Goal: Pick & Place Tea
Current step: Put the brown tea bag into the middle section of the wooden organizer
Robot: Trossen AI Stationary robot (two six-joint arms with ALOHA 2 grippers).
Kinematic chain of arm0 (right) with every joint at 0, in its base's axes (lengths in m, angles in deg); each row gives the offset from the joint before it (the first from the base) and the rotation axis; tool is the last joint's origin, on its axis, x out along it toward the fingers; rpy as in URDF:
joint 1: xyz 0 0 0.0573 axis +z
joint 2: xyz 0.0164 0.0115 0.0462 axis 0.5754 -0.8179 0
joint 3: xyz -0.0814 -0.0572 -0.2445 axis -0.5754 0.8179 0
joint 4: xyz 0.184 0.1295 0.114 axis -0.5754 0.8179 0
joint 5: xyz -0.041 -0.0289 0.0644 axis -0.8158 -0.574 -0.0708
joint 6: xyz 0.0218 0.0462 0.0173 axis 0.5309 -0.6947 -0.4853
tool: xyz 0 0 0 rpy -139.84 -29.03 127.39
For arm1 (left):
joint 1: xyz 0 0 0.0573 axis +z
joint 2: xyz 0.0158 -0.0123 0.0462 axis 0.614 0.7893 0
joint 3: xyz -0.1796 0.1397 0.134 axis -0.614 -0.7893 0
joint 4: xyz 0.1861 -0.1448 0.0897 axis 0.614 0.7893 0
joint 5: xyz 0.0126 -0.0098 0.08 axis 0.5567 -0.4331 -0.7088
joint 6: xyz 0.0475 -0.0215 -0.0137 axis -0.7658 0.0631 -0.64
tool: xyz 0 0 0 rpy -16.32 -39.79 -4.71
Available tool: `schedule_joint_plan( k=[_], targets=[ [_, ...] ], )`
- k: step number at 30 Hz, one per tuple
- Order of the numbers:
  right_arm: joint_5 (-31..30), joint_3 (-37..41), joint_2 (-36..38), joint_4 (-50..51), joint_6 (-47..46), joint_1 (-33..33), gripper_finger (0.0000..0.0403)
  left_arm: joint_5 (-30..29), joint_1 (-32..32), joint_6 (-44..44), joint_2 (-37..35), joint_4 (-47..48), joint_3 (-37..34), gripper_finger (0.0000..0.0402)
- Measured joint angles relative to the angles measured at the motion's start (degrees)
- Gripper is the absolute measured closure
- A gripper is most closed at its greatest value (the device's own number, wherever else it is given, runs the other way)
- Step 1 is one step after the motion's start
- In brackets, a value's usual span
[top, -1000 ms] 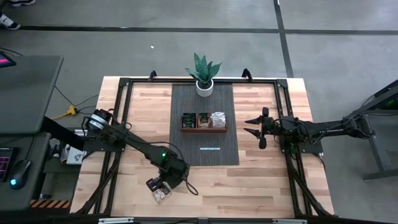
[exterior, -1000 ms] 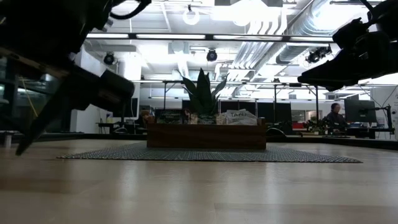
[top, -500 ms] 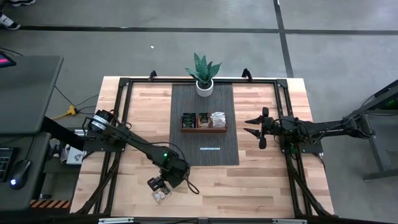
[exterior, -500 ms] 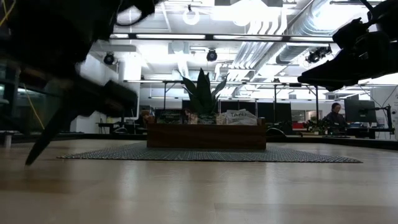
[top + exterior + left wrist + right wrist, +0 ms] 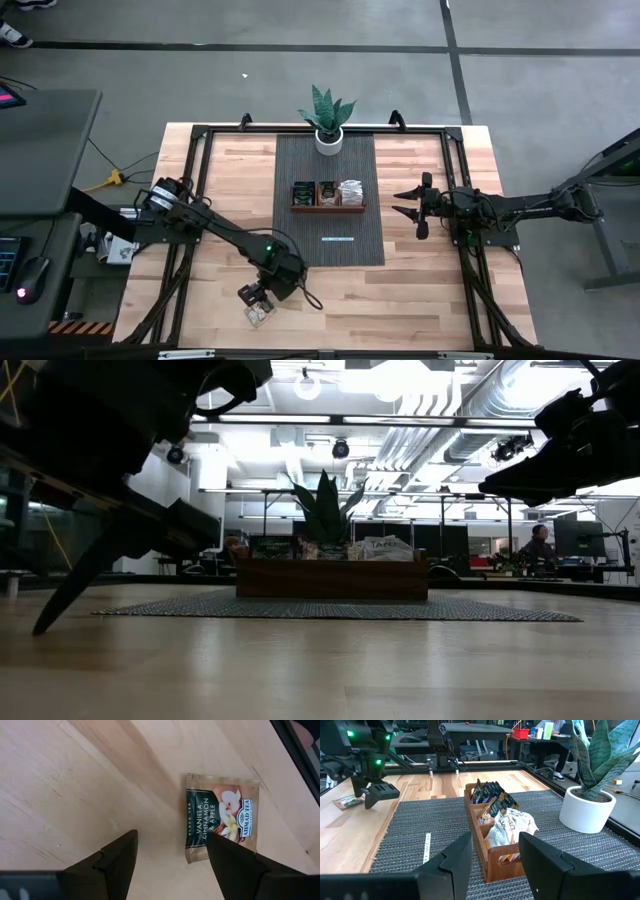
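Compared with the frame one second earlier, the left arm's wrist section has shifted slightly toward the right of the high view, and in the low view its dark bulk now fills more of the upper left corner; the right arm has not changed position.

The left gripper [image 5: 257,301] hangs over the lower left part of the table [image 5: 420,300], directly above a tea packet [image 5: 259,316] that lies flat on the bare wood near the table's bottom edge. In the left wrist view the two dark fingers [image 5: 115,857] stand apart, one over bare wood and the other overlapping the packet's edge. The tea packet [image 5: 221,817] there shows a dark green band reading VANILLA, CINNAMON & APPLE and an orange-and-white picture panel. Contact between finger and packet cannot be confirmed.

The right gripper [image 5: 405,203] waits at the right of the high view, just off the right edge of the grey mat [image 5: 300,250], fingers spread and holding nothing.

The wooden tray [image 5: 328,208] sits at the centre of the mat. Its left and middle compartments hold dark packets [image 5: 487,792] standing upright; the right compartment holds pale packets [image 5: 512,827]. A potted plant [image 5: 328,120] stands at the mat's top edge, behind the tray. A small white strip [image 5: 338,239] lies on the mat below the tray
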Motion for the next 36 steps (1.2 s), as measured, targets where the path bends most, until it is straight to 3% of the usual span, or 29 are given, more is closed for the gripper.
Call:
schedule_joint_plan(
  k=[17,36],
  targets=[
    [0.0,0.0,0.0,0.0,0.0,0.0,0.0246,4.7,-0.7,2.8,0.4,1.7,-0.2,0.0165],
    [0.0,0.0,0.0,0.0,0.0,0.0,0.0245,4.4,-2.9,6.2,0.4,2.1,-0.2,0.0165]
  ],
)
